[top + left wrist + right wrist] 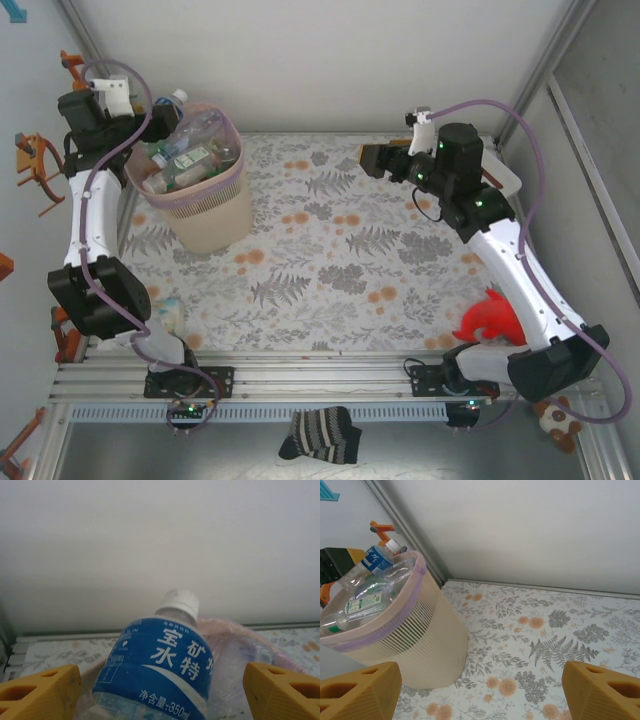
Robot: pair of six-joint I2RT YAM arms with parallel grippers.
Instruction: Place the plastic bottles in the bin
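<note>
The pale pink bin [208,222] stands at the table's far left, heaped with crushed plastic bottles [190,155]. A clear bottle with a blue label and white cap [162,662] lies on top at the bin's far-left rim [235,630], its cap poking out past the edge [179,98]. My left gripper [163,121] hovers there, open; the bottle sits between its yellow fingers [42,690] with a gap on each side. My right gripper [370,160] is open over the table's middle back, with nothing between its fingers [602,692]. From it I see the bin [415,640] and the blue-labelled bottle [376,559].
A red toy [490,318] lies by the right arm's base. A striped sock [320,435] hangs at the front rail, and a plush toy [555,420] sits at the near right. Orange clamps [35,165] stick out from the left wall. Flowered cloth [340,260] covers the table.
</note>
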